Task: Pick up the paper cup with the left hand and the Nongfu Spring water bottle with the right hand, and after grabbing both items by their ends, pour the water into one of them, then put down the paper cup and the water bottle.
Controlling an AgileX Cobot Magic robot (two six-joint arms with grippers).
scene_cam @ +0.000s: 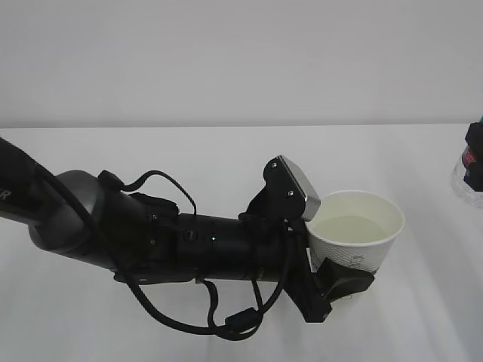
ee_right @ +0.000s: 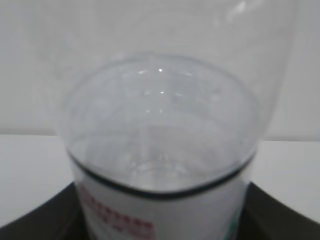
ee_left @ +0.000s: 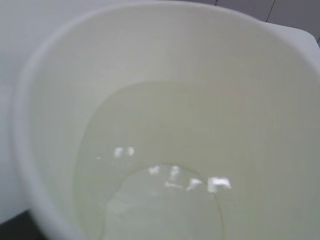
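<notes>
At right edge, bottle (scene_cam: 469, 175) mostly cut off.

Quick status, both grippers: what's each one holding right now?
Left gripper: closed on the small white paper cup with water in it.
Right gripper: closed on the clear plastic water bottle.

I am counting 1 paper cup (scene_cam: 361, 243), 1 pool of water (scene_cam: 352, 228) lying inside it, 1 Nongfu Spring water bottle (ee_right: 160, 150), and 2 of my grippers showing: left hand (scene_cam: 332, 256), right hand (scene_cam: 475, 154).
</notes>
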